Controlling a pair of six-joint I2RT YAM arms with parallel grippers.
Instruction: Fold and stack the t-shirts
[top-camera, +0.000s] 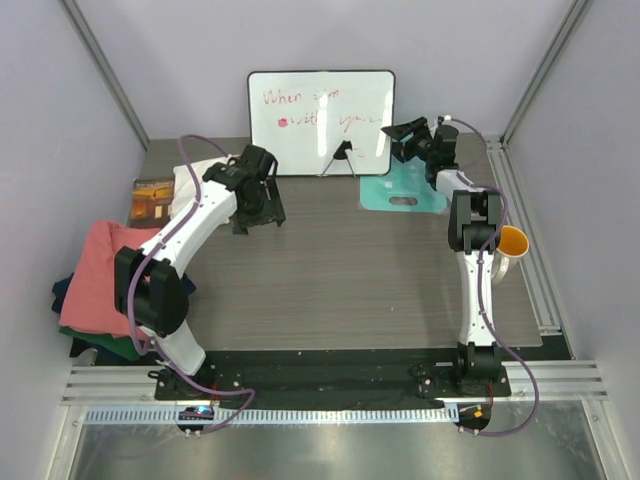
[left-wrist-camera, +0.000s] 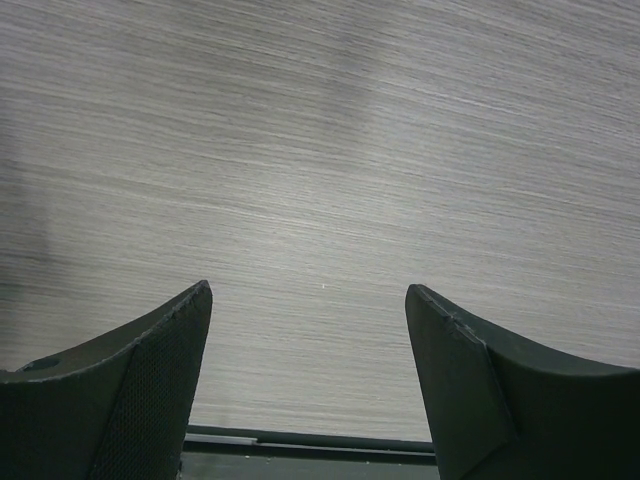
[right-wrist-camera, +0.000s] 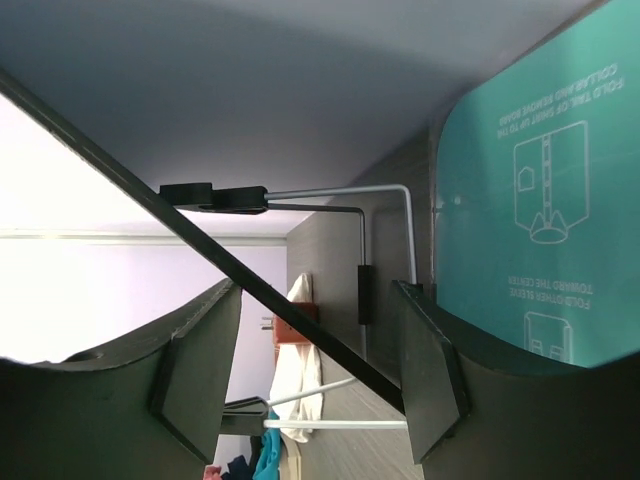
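Note:
The t-shirts lie in a heap at the table's left edge: a salmon-pink one (top-camera: 100, 268) on top, navy (top-camera: 64, 292) and dark green (top-camera: 98, 346) cloth under it. A white t-shirt (top-camera: 196, 176) lies crumpled at the back left, also seen far off in the right wrist view (right-wrist-camera: 298, 378). My left gripper (top-camera: 256, 214) hangs open over bare tabletop, right of the white shirt, with nothing between its fingers (left-wrist-camera: 150, 385). My right gripper (top-camera: 402, 141) is open at the back right, beside the whiteboard and above the teal mat (top-camera: 400, 190), holding nothing (right-wrist-camera: 315, 290).
A whiteboard (top-camera: 320, 120) on a wire stand (right-wrist-camera: 385, 200) stands at the back centre. A brown box (top-camera: 152, 198) lies by the white shirt. An orange cup (top-camera: 512, 240) sits at the right edge next to the right arm. The teal mat (right-wrist-camera: 540, 180) fills the right wrist view's right side.

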